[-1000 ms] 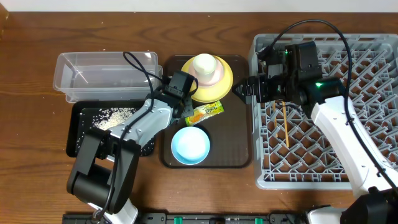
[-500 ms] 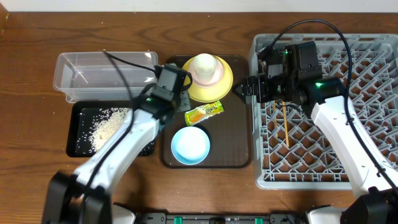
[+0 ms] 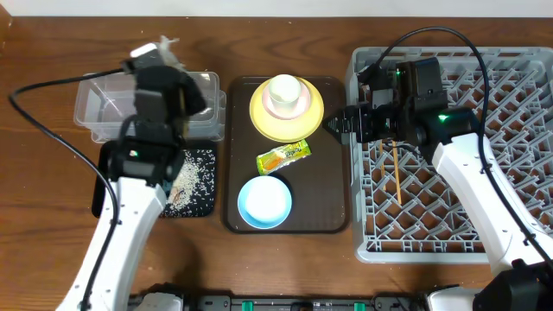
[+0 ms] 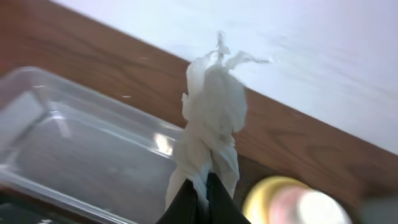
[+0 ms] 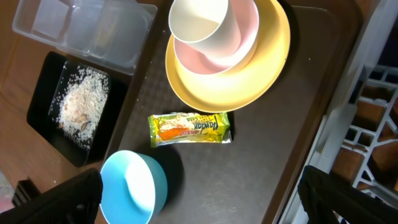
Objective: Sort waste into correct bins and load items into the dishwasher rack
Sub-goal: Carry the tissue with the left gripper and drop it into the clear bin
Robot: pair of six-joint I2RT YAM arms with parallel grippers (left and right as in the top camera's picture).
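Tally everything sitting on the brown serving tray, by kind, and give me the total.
Plates: 1, the yellow plate
Bowls: 2, the pale pink bowl and the light blue bowl
Cups: 1, the white cup
Wrappers: 1, the green-and-yellow snack wrapper
Total: 5

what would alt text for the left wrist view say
The left gripper pinches a crumpled white tissue that sticks up in mid-frame. A clear plastic tub lies to the left on the wooden table, a blurred yellow plate at lower right.
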